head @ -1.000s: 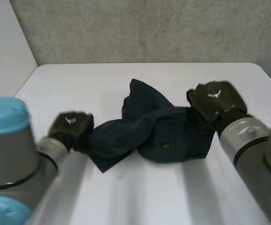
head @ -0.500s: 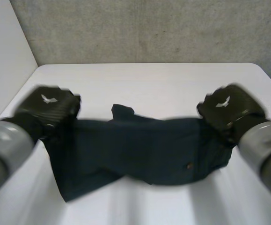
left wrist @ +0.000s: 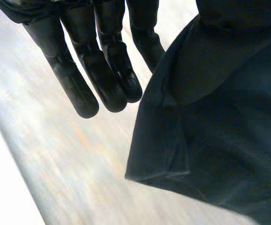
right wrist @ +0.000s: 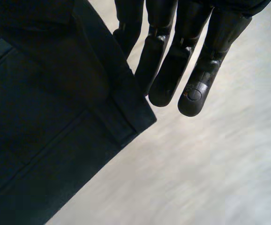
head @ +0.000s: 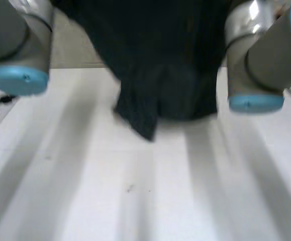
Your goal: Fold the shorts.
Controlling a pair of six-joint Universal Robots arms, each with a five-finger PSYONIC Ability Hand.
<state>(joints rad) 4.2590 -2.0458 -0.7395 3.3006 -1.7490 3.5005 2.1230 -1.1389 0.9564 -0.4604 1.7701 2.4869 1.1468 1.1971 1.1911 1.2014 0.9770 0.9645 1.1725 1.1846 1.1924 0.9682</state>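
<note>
1. Since half a second ago, we see the dark shorts [head: 170, 75] raised off the white table [head: 135, 201]. They hang in the air above it, one corner drooping toward 7 o'clock.
2. Left arm [head: 17, 45] stands at 9 o'clock of the shorts, right arm [head: 256, 60] at 3 o'clock.
3. Left hand [left wrist: 88, 54]: fingers straight. We read the cloth's edge as pinched at the thumb side, where cloth hides the thumb.
4. Right hand [right wrist: 172, 61]: fingers straight, cloth pinched likewise. A stitched corner of the shorts hangs just beside the fingertips.
</note>
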